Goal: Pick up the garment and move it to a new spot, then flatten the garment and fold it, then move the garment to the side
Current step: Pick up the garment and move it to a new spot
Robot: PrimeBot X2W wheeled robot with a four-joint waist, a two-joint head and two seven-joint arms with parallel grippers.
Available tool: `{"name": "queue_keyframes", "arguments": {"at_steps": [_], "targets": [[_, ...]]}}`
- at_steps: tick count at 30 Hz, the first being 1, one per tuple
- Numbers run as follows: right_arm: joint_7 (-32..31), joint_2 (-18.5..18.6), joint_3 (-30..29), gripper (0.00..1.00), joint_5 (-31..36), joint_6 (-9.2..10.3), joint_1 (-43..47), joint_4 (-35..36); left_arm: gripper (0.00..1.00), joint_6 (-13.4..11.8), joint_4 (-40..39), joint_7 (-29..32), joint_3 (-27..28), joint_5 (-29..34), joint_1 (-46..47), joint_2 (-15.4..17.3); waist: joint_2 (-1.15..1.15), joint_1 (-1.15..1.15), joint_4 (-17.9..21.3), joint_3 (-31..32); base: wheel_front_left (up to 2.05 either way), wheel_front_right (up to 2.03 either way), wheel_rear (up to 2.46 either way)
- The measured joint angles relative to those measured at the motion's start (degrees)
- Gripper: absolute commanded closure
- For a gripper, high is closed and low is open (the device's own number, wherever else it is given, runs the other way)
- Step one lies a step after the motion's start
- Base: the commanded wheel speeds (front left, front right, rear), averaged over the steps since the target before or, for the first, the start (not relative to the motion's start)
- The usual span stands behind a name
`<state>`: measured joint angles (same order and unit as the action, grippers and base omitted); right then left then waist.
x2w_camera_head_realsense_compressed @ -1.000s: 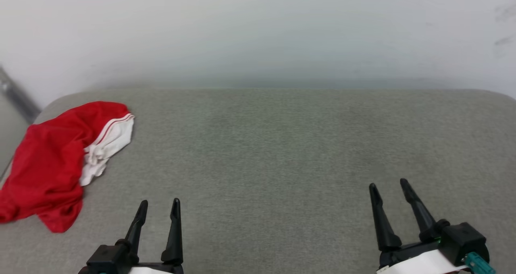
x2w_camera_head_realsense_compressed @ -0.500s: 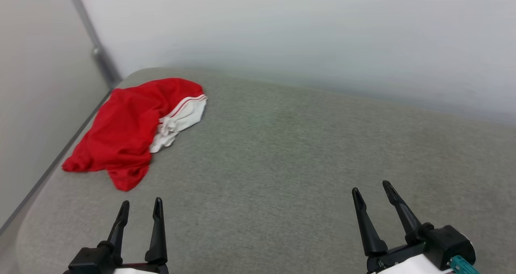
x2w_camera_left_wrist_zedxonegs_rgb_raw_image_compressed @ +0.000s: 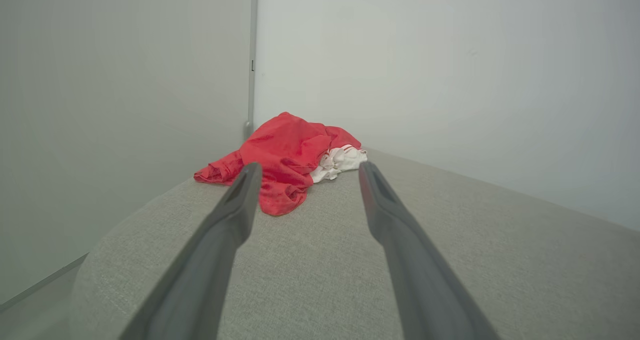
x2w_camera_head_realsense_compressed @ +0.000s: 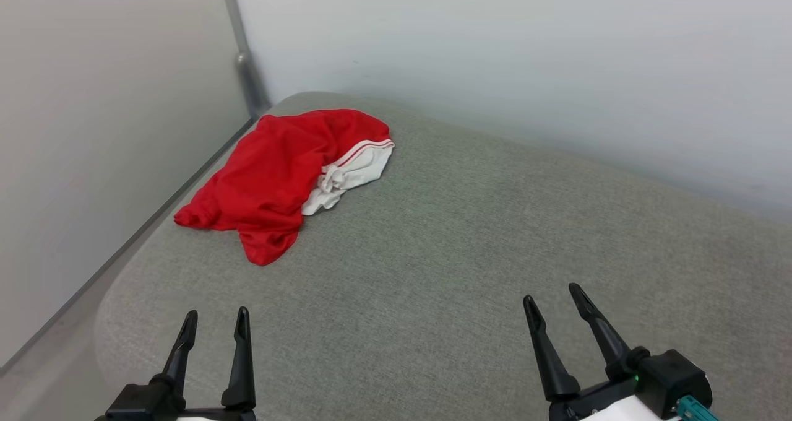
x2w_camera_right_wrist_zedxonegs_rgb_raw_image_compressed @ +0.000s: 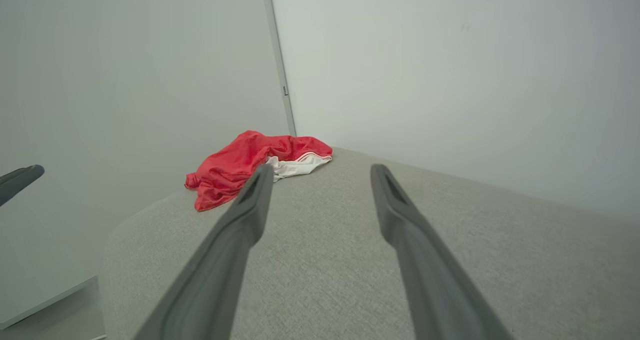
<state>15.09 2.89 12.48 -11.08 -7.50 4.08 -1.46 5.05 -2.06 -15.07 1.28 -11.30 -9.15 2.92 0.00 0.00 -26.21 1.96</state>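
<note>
the garment (x2w_camera_head_realsense_compressed: 266, 173) lies bunched at 10 o'clock, its folds hiding much of its cloth, and the bottom edge cuts off the left gripper (x2w_camera_head_realsense_compressed: 216, 312) at 7 o'clock and the right gripper (x2w_camera_head_realsense_compressed: 550, 292) at 5 o'clock below their jaws.

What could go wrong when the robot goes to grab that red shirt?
The shirt lies crumpled by the left edge of the grey cushion, so a nudge might push it off. It is bunched up, so the open left pincer may pinch several layers, or just the white sleeve, making flattening harder.
</note>
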Motion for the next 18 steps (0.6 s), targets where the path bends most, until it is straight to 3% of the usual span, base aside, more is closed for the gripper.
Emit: {"name": "queue_keyframes", "arguments": {"at_steps": [16,18], "targets": [[0.0,0.0,0.94,0.0,-0.29,0.0,0.02,0.23,0.0,0.44,0.66,0.0,-0.18,0.32,-0.9,0.0,0.0,0.0,-1.54,-0.03,0.0,0.0,0.0],[0.0,-0.01,0.88,0.0,-0.03,0.0,-0.02,0.43,0.0,0.6,2.82,0.0,-0.64,-3.48,-0.94,0.03,0.0,0.0,-1.27,-0.55,0.0,0.0,0.0]]}}
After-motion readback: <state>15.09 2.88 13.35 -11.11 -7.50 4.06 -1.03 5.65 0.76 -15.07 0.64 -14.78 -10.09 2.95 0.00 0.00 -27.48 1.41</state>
